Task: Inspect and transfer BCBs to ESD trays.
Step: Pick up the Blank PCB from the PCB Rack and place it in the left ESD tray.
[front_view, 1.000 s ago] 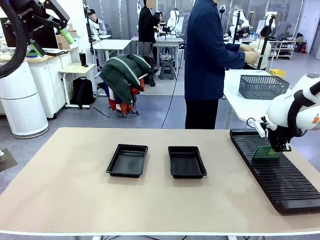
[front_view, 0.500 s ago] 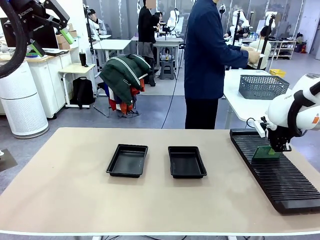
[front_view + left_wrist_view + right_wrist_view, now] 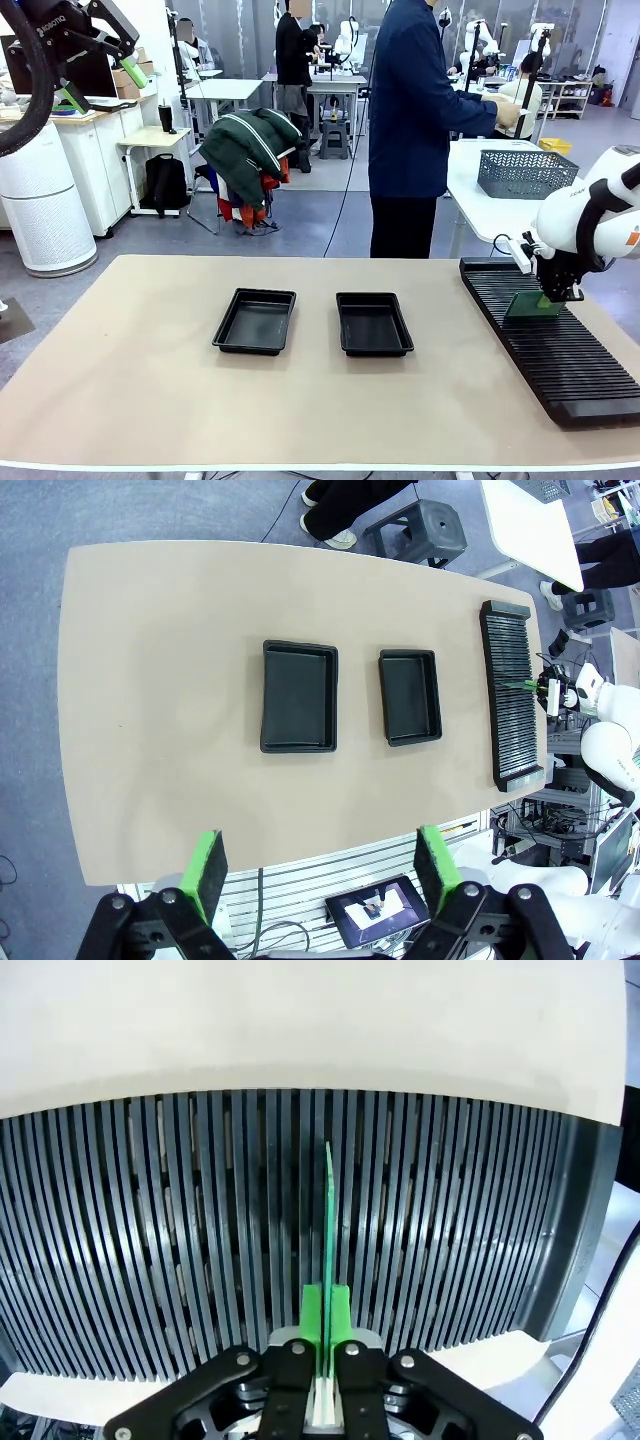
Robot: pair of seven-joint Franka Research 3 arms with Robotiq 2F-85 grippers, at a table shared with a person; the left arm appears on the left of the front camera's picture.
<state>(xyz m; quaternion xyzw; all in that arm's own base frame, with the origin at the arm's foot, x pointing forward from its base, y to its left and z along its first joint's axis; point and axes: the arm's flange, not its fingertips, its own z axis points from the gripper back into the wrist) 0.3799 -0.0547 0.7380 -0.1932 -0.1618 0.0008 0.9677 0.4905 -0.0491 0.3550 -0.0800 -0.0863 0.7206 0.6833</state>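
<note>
BCB edge-on, face hidden, upright in slotted rack; R pincer clenched on it, L pincer released.

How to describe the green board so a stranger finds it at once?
Find the long black ribbed rack at the right end of the table. A thin green board stands on edge in its slots, pinched by the right claw; the neighbouring slots are empty.

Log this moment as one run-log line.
right end effector: shut on BCB, upright in slotted rack | left end effector: open | ESD trays: no boards
</note>
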